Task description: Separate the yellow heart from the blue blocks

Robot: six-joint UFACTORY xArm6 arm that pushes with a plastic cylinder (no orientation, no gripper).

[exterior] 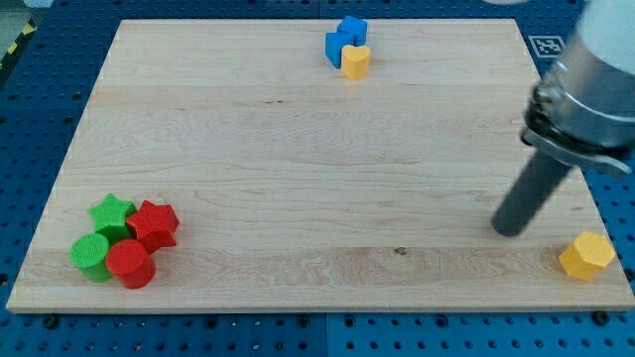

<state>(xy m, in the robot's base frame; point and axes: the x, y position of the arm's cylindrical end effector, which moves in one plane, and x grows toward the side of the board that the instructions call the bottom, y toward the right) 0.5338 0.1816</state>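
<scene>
Yellow heart (pixel 355 60) touching blue blocks (pixel 344 40); my tip (pixel 509 230) well apart.

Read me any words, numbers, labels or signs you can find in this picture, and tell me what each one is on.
No readable words, numbers or brand names anywhere.
One sign only: a black-and-white square marker on the blue surface past the wooden board, at the view's top right; a pattern, not text.
The blocks, including the yellow heart and the blue blocks, carry no markings.
My tip and its rod show no label.
</scene>
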